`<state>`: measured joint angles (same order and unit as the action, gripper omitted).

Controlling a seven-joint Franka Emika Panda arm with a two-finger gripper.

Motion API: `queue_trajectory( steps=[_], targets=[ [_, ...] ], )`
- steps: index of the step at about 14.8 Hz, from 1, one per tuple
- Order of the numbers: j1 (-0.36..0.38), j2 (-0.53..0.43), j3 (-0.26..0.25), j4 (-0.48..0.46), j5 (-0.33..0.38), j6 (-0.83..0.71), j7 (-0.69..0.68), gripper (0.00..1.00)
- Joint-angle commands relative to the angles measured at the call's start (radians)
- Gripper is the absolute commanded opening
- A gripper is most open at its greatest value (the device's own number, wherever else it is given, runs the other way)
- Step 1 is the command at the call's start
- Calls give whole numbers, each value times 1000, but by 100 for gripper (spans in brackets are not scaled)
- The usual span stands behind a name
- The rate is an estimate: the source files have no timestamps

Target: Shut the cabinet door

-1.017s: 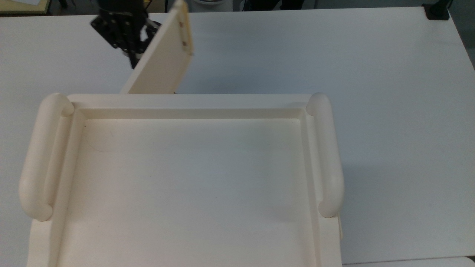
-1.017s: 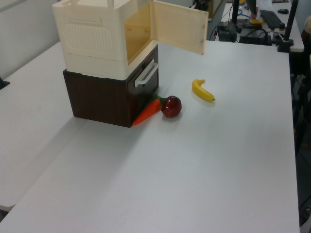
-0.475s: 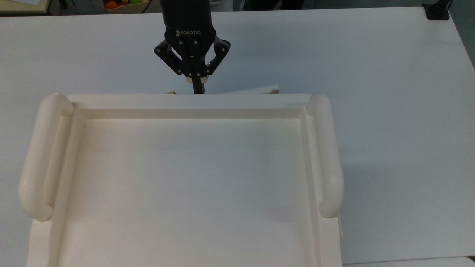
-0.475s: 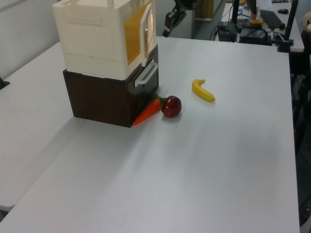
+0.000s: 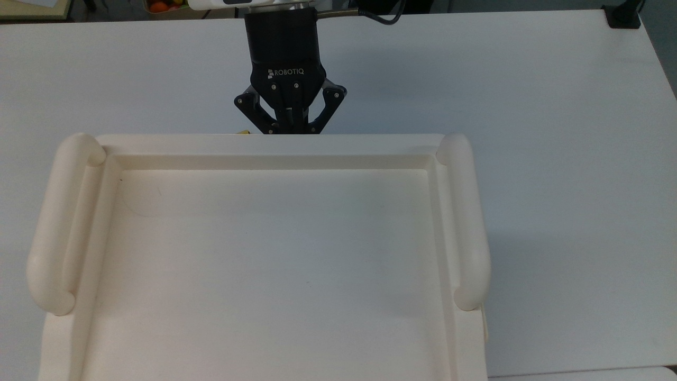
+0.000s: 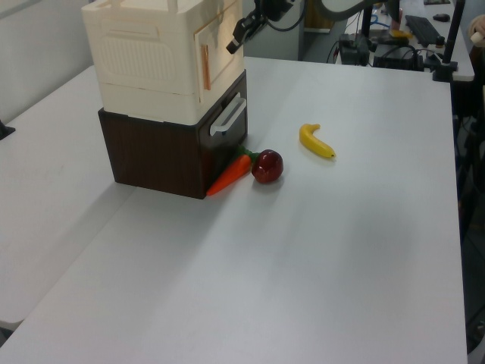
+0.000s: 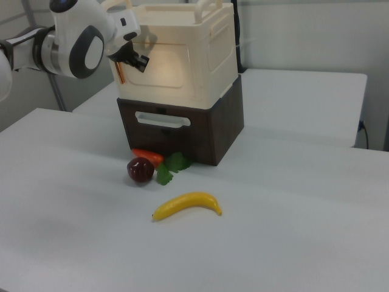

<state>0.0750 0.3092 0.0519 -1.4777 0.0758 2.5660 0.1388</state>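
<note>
Three foods, carrot (image 6: 229, 176), apple (image 6: 267, 166), banana (image 6: 316, 142), lie below the clenched claw (image 6: 236, 34) at the cabinet door (image 7: 163, 66).

In the left view, the cabinet (image 6: 163, 64) sits on a drawer unit (image 6: 170, 152); the carrot (image 6: 227, 177), apple (image 6: 267, 166) and banana (image 6: 316, 142) lie at its four o'clock.

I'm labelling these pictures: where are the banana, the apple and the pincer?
banana (image 7: 186, 205), right view, middle of its curve.
apple (image 6: 267, 166), left view, its red side.
pincer (image 5: 289, 127), top view, between its fingertips.
</note>
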Motion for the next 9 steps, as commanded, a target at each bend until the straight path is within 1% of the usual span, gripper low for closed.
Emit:
queue_trajectory(
  steps=[1,4,6,9],
  targets=[
    [6,2,8,-13,4,98,-7,0],
    [6,13,8,-10,-1,117,-10,0],
    [5,17,8,-12,-1,167,-10,0],
    [5,18,8,-13,-1,178,-12,0]
  ],
)
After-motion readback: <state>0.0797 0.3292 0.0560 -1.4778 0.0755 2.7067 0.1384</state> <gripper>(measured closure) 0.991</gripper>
